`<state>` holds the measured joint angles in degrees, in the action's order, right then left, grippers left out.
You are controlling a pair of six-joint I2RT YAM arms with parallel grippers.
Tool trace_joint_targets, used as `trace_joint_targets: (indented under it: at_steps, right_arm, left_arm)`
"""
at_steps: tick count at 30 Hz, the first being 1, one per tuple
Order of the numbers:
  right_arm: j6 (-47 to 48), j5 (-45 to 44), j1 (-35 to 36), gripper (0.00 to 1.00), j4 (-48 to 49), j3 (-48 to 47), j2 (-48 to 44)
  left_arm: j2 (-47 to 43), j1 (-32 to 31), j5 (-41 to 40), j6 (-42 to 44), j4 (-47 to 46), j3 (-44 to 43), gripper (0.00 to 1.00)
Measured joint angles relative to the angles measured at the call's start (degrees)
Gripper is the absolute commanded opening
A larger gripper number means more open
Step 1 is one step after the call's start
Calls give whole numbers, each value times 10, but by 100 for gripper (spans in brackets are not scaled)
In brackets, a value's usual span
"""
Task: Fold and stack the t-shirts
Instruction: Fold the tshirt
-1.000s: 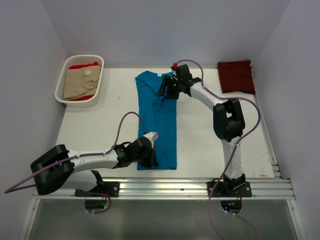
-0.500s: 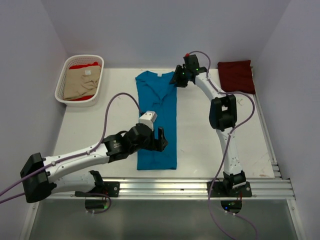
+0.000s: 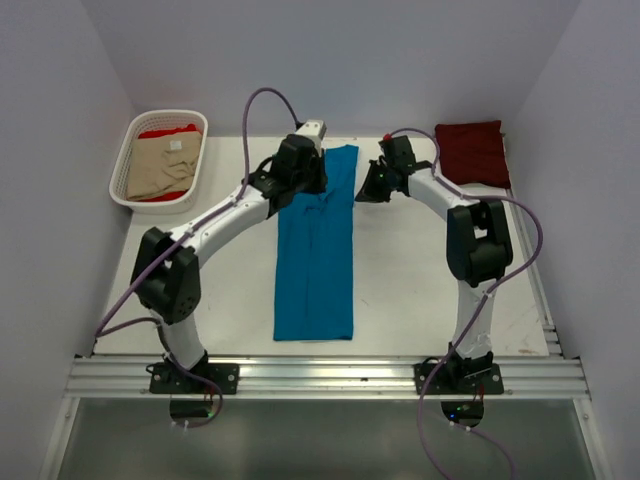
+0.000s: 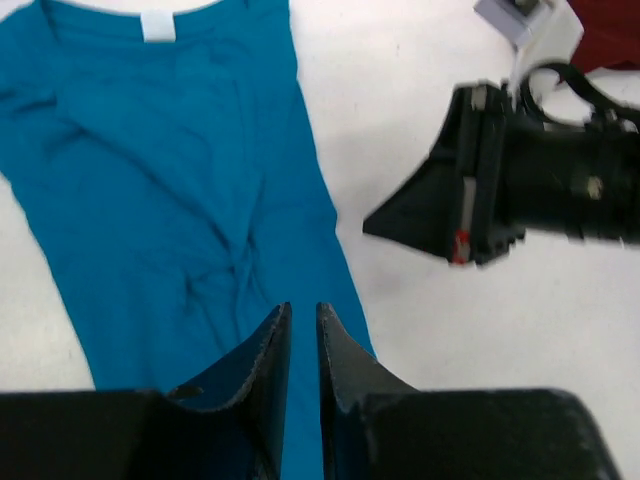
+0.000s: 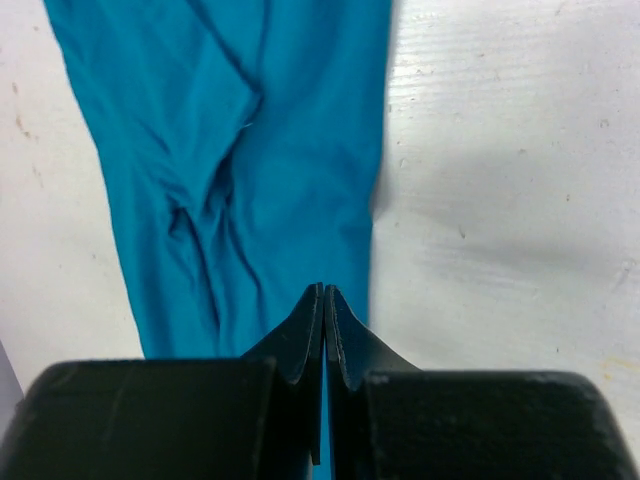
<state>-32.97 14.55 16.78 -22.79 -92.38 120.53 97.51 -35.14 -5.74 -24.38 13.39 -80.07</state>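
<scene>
A teal-blue t-shirt [image 3: 315,270] lies as a long narrow strip down the table's middle, wrinkled near its collar end [image 4: 170,180]. My left gripper [image 3: 303,183] hangs over that far end; its jaws [image 4: 303,308] stand a narrow gap apart with only cloth showing through below. Just off the shirt's right edge [image 5: 250,150], my right gripper [image 3: 362,192] is shut with nothing in it [image 5: 324,288]. A folded dark maroon t-shirt [image 3: 472,152] rests at the back right. The beige t-shirt [image 3: 160,170] and the red one [image 3: 168,131] lie in the basket.
The white slotted basket [image 3: 120,185] stands at the back left corner. White walls close the table on three sides. An aluminium rail [image 3: 330,375] with both arm bases runs along the near edge. The two grippers are close together at the far end.
My left arm swung from the shirt's near end up to its collar end, its jaws opening wide and then narrowing. My right gripper slid off the shirt to the right and shut.
</scene>
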Motion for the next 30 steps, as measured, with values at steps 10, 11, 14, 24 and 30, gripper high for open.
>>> trace_joint_targets:
  at_steps: [10, 11, 14, 24, 30]
  right_arm:
    - [7, 27, 0, 0, 30, 62, -26]
    - [7, 30, 0, 0, 31, 70, -26]
    - [9, 32, 0, 0, 37, 103, -34]
    - [0, 55, 1, 0, 72, 141, -39]
    - [-5, 62, 1, 0, 90, 155, -39]
  left_arm:
    - [343, 14, 37, 53, 104, -388, 35]
    - [361, 14, 38, 56, 123, -404, 38]
    - [385, 14, 35, 64, 168, -414, 60]
    - [386, 19, 12, 81, 188, -403, 69]
    - [391, 26, 0, 92, 183, -403, 69]
